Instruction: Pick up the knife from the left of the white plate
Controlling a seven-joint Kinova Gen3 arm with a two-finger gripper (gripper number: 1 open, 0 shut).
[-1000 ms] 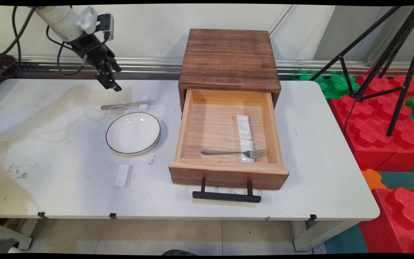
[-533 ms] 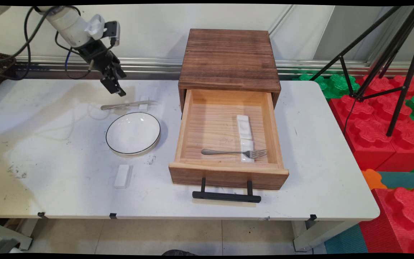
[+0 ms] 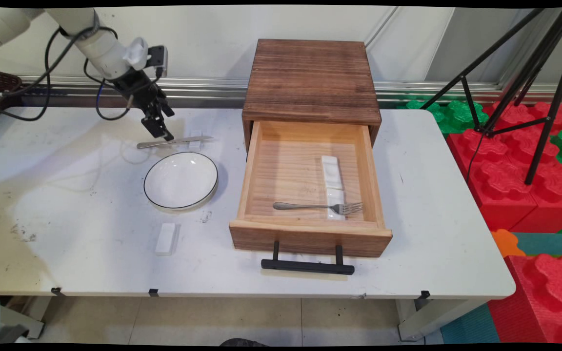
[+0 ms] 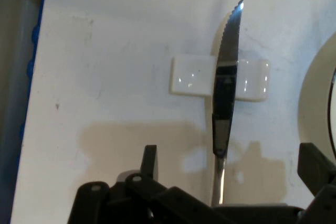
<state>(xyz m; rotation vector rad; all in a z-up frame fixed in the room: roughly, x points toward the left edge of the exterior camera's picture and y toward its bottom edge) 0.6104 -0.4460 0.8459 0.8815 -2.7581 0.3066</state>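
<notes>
Gripper [image 3: 161,130] hanging right over the knife [image 3: 171,142], fingers spread wide and empty.
Knife blade lies across a small white rest [image 4: 197,77] on the table [image 3: 66,195], plate [image 3: 181,180] just beside it, open wooden drawer [image 3: 310,185] further right with a fork [image 3: 317,206] in it.

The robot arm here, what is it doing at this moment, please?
The gripper has come down over the last second and now hangs open just above the handle of a knife. The knife's blade rests across a small white rest, behind the white plate. Nothing is held yet. To the right, the wooden drawer stands open with a fork inside.
</notes>
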